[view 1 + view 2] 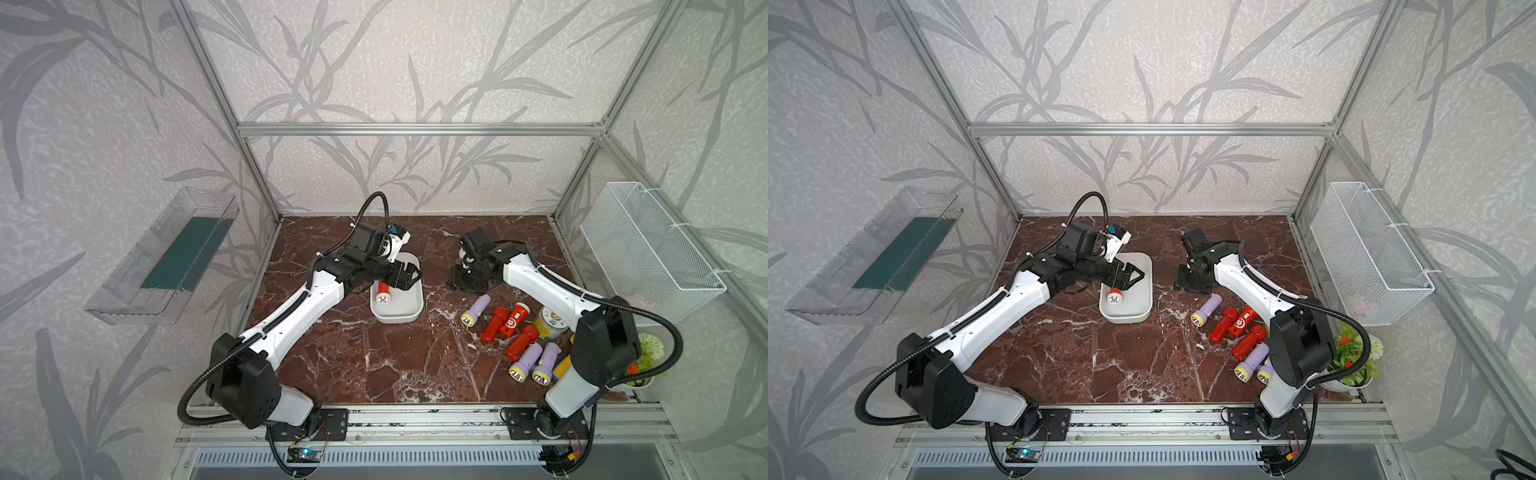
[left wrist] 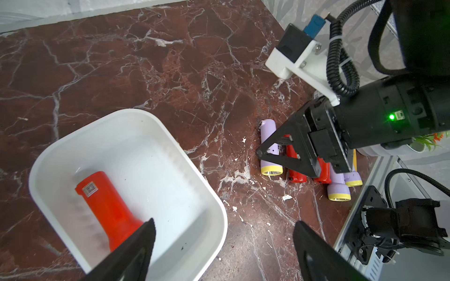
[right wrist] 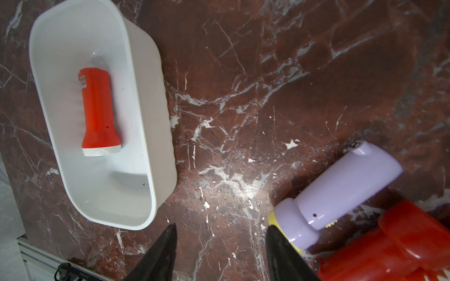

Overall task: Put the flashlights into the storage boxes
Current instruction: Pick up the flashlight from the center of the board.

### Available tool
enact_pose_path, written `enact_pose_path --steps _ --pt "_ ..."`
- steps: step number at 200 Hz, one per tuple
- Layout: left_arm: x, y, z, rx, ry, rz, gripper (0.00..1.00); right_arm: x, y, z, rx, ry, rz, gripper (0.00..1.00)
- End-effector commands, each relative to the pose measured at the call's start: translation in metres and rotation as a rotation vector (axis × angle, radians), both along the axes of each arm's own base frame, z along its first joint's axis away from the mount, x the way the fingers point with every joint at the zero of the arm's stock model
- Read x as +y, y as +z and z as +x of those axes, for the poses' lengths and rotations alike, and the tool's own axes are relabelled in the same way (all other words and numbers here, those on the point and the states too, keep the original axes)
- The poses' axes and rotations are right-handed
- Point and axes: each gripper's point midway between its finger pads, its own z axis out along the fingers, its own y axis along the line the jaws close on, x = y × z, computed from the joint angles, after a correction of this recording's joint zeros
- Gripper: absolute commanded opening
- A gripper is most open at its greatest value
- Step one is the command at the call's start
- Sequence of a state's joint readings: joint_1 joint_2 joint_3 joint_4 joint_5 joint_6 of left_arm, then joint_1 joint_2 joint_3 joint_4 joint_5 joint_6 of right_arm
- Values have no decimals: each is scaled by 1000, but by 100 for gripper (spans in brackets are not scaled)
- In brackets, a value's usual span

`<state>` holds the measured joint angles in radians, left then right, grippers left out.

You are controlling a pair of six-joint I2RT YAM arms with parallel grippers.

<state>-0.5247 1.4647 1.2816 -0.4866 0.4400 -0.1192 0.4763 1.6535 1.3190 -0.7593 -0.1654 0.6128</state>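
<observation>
A white storage box [image 1: 405, 307] sits mid-table with one red flashlight [image 1: 382, 293] lying in it, lens toward the front. In the wrist views, the same flashlight [image 2: 109, 206] [image 3: 98, 109] rests along the box's floor [image 2: 151, 155]. My left gripper [image 1: 412, 276] [image 2: 224, 221] hovers open over the box, holding nothing. To the right of the box, my right gripper [image 1: 463, 284] [image 3: 220, 225] is low over bare table, open and empty. A lavender flashlight [image 3: 341, 189] [image 1: 476, 309] lies just beside it. Several more red and lavender flashlights [image 1: 521, 341] lie clustered at the right.
A round-lidded jar [image 1: 549, 322] and a yellow toy shovel [image 1: 562, 365] lie among the loose flashlights, partly behind my right arm. A potted plant [image 1: 646, 361] stands at the right edge. A wire basket [image 1: 648, 249] hangs on the right wall and a clear bin [image 1: 166, 257] on the left wall.
</observation>
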Motion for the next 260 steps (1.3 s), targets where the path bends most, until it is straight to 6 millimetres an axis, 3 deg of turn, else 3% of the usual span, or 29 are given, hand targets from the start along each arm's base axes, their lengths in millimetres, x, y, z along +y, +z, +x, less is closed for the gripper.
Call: enact_pose_path --steps 1,84,132,146,260 --pt "-15 8 0 -29 -48 -6 91 -13 1 -5 -11 -39 8 59" --pt "-58 4 -9 -16 -133 1 91 -58 -18 -36 22 -125 17 60" --pt "-88 0 -18 -9 -187 8 91 -72 -29 -47 43 -159 26 60" --pt "-93 -2 -20 -5 -194 11 91 -74 -31 -47 44 -164 26 65" --pt "-91 -5 -26 -12 -182 46 90 -68 -57 -27 77 -169 47 70"
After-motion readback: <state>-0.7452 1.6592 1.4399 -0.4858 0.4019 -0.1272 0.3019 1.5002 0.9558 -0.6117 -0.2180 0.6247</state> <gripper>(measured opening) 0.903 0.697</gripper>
